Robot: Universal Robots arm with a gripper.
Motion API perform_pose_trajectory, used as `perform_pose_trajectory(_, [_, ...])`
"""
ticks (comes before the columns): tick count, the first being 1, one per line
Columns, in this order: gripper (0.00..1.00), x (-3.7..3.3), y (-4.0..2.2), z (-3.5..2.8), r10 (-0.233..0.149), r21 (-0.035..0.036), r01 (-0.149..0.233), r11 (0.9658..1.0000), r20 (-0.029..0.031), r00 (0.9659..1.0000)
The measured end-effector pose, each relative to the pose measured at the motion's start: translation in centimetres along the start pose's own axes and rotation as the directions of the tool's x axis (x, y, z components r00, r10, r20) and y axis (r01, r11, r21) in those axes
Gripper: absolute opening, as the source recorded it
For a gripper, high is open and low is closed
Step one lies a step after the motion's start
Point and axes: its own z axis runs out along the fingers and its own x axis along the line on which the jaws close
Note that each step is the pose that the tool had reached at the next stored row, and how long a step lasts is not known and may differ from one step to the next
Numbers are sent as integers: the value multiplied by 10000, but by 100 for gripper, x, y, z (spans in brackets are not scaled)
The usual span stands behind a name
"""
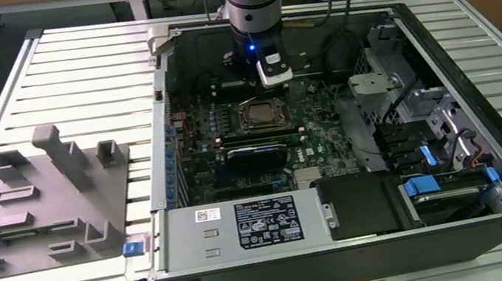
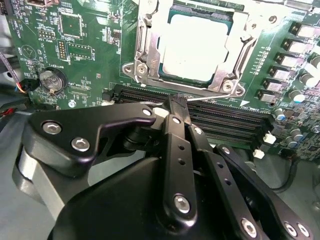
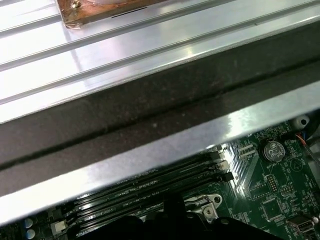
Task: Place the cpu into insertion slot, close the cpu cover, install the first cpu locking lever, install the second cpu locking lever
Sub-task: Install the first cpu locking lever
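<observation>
Second wrist view, cpu under cpu cover, just beyond closed fingers

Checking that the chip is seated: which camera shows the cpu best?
The second wrist view: the cpu is close and large, framed by the cpu cover. The exterior view shows it as a small square on the motherboard. The first wrist view catches a socket bracket corner.

One cpu, one cpu cover, one computer case, one grey fixture plate.
</observation>
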Motion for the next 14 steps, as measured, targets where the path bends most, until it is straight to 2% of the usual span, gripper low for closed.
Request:
perform_pose_trajectory(9, [11,9,4,2,70,-1,-70,10000,21,10000])
perform_pose_trajectory(11, [11,15,2,2,89,-10,-89,10000,53,9999])
perform_pose_trajectory(14, [11,30,-5,5,110,-51,-110,9999,159,9998])
